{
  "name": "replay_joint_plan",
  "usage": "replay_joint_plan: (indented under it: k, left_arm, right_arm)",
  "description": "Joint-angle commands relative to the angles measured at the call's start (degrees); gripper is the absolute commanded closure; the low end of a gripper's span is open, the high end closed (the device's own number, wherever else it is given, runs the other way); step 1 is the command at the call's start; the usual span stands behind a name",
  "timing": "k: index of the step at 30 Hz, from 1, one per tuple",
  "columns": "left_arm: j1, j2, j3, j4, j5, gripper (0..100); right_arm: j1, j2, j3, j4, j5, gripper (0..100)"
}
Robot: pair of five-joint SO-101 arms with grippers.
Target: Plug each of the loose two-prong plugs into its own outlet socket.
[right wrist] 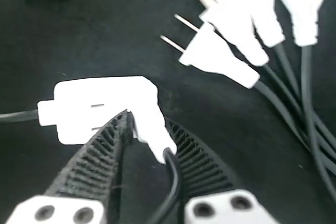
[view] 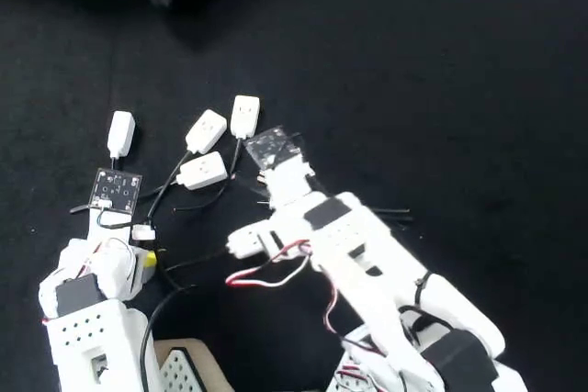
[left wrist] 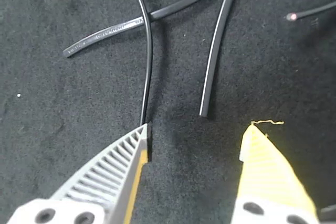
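Right hand (right wrist: 147,123) clamped on a white plug (right wrist: 105,100), its cord (right wrist: 172,182) running back between the fingers (right wrist: 100,156) | spare plug (right wrist: 215,56) lay just beyond, prongs bare | other white plugs (view: 206,131) clustered left of the bench (view: 441,89) middle | left hand (left wrist: 198,129) gaped wide over black cables (left wrist: 148,51) on the bench's left side.

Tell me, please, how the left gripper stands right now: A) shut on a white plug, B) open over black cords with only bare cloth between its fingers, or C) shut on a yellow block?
B: the left gripper has its grey and yellow fingers spread apart, bare cloth between them and black cords lying ahead.
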Motion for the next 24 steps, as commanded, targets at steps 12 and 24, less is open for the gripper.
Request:
replay_joint_plan:
  k: [12, 24]
  left_arm:
    - [0.7, 0.0, 0.2, -1.8, -2.4, 72]
    - [0.7, 0.0, 0.2, -1.6, -2.5, 72]
  right_arm:
    - [32.4, -25.2, 2.5, 23.6, 19.5, 98.6]
    - [83.2, -25.8, 4.1, -0.8, 53.6, 98.6]
